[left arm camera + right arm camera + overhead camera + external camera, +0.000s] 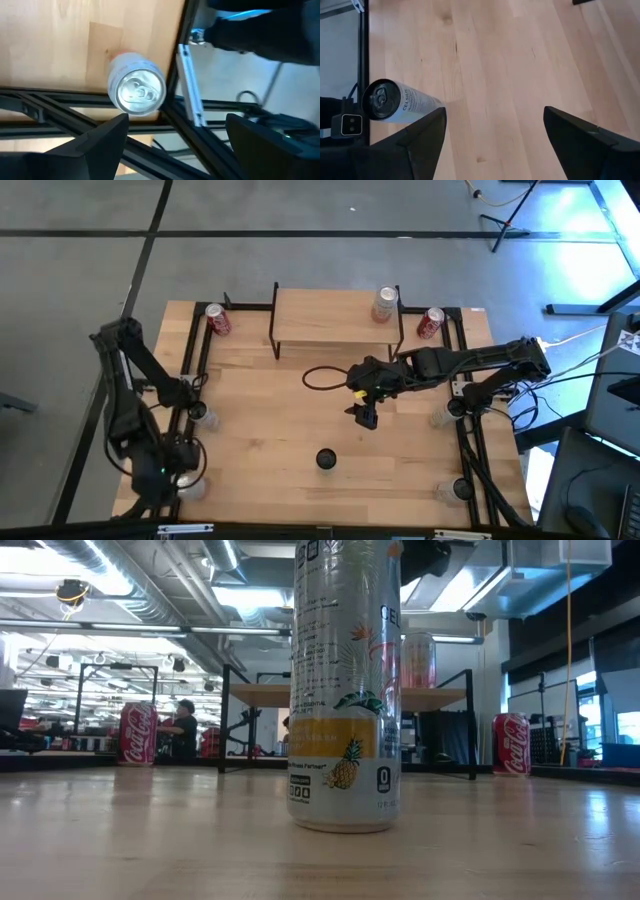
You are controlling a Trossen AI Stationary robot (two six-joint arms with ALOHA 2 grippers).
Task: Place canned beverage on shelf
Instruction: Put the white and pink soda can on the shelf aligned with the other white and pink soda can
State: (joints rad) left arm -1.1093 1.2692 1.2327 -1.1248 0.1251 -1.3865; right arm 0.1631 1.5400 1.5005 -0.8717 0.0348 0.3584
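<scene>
High view: right gripper (366,418) hangs wide open, empty, near the slim white pineapple-print can (326,459); left gripper (178,476) open, empty.

Tall can (345,690) top cut off by low view's edge; distant person (184,730) blurred.

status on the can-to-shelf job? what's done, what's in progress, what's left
Done: one can already stands on the shelf. In hand: nothing held; the right gripper hangs open over mid-table, short of the Celsius can standing near the front. Left gripper moves, open, at the front-left corner. Left: grasp and shelve the Celsius can; two red cans flank the shelf.
</scene>
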